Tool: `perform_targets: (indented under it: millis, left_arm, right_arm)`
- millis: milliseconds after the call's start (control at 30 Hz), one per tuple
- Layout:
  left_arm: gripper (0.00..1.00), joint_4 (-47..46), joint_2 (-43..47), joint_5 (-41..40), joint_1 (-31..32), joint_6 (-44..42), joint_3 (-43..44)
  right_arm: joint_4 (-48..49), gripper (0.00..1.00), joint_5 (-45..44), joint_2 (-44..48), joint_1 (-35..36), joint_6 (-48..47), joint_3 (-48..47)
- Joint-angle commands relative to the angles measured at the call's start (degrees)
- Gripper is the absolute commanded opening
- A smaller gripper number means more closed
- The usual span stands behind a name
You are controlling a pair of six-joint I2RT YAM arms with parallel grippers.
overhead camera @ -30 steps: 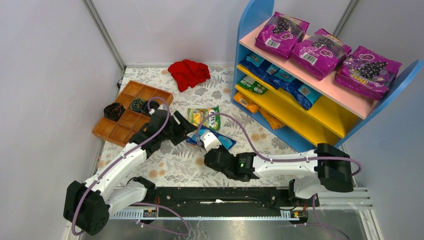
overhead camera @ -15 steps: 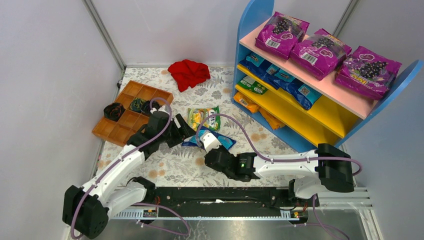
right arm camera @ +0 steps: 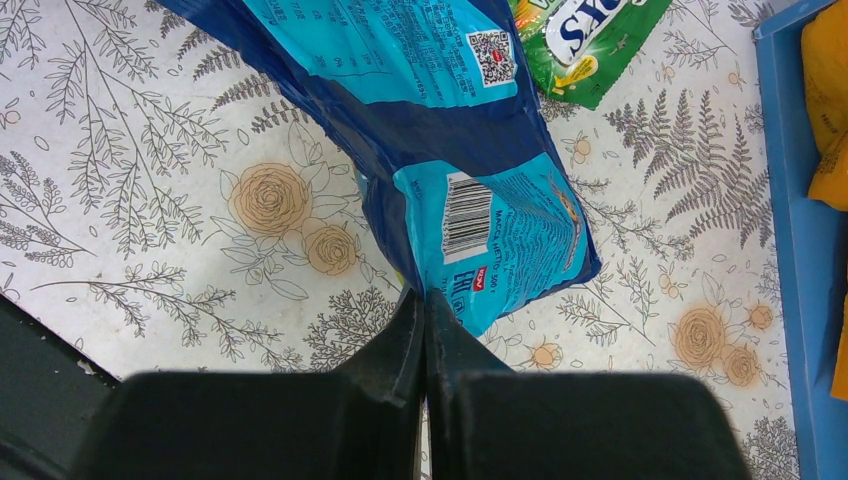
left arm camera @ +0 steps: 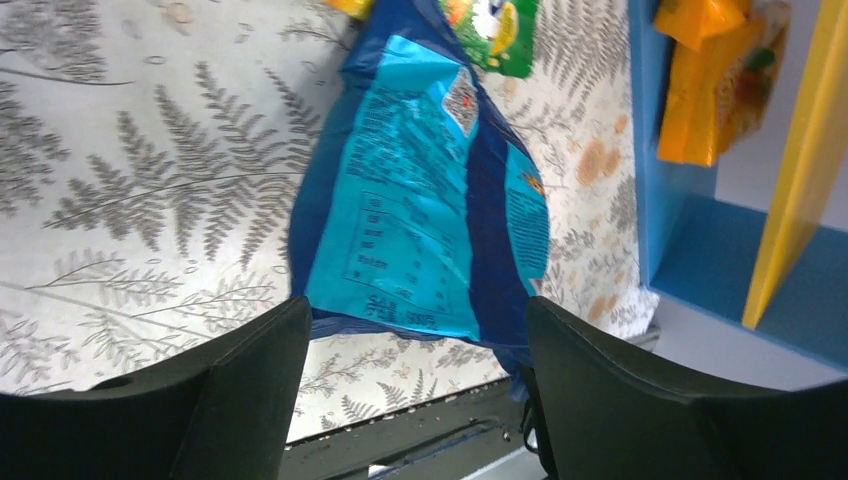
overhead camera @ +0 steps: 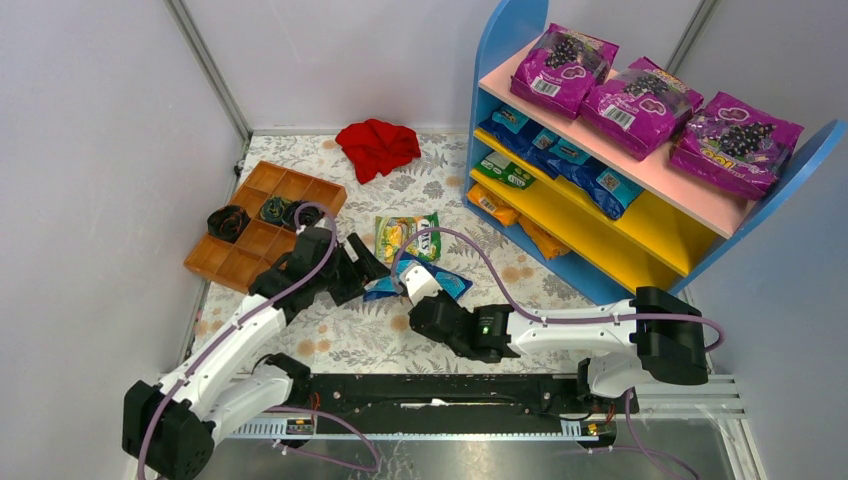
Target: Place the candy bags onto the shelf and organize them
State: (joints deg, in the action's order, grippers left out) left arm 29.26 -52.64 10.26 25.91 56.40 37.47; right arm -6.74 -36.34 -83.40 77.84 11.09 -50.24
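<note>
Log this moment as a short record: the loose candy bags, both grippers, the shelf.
blue bag: held above the table by the right gripper, barcode side up
green bag: on the table just beyond the blue bag
left gripper: open, one finger either side of the blue bag's near end
right gripper: shut, tips at the blue bag's edge, pinching it
shelf: small candy bags on lower boards, magenta bags on the pink top
</note>
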Motion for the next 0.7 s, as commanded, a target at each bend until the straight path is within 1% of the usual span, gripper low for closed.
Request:
perform_targets:
  millis: [0, 67, 100, 267, 467, 567, 600, 667]
  left_arm:
    - [0.84, 5.68, 2.94, -9.15, -0.08, 4.53, 3.28]
    - [0.86, 6.13, 4.4, -10.07, -0.08, 5.5, 3.48]
    - [0.86, 5.68, 4.69, -9.06, -0.07, 6.12, 3.22]
    - [0.78, -1.06, 1.57, 3.94, 0.06, 9.13, -0.08]
    - [0.78, -10.93, -2.38, 10.32, 1.17, 13.82, -4.55]
    - [0.78, -11.69, -4.49, 8.94, 1.51, 13.37, -4.56]
    - [0.77, -11.78, -4.98, 7.95, 1.47, 12.9, -4.4]
    - [0.71, -12.51, -5.54, 6.24, 1.5, 12.24, -4.39]
  right_arm:
    - [5.45, 0.0, -1.34, 2.21, -0.5, -0.45, -0.52]
    - [5.72, 0.0, -1.5, 2.48, -0.45, -0.62, -0.27]
    - [6.02, 0.0, -1.54, 2.65, -0.5, -0.74, -0.02]
    - [6.3, 0.0, -0.99, 2.04, -0.5, -1.73, 0.11]
    - [6.3, 0.0, -0.31, 1.44, -0.5, -1.96, -0.3]
    - [6.3, 0.0, -0.23, 2.1, -0.52, -1.61, 0.31]
    - [7.62, 0.0, -0.24, 2.44, -0.5, -1.57, 0.66]
    - [8.07, 0.0, -0.35, 2.82, -0.51, -1.34, 1.05]
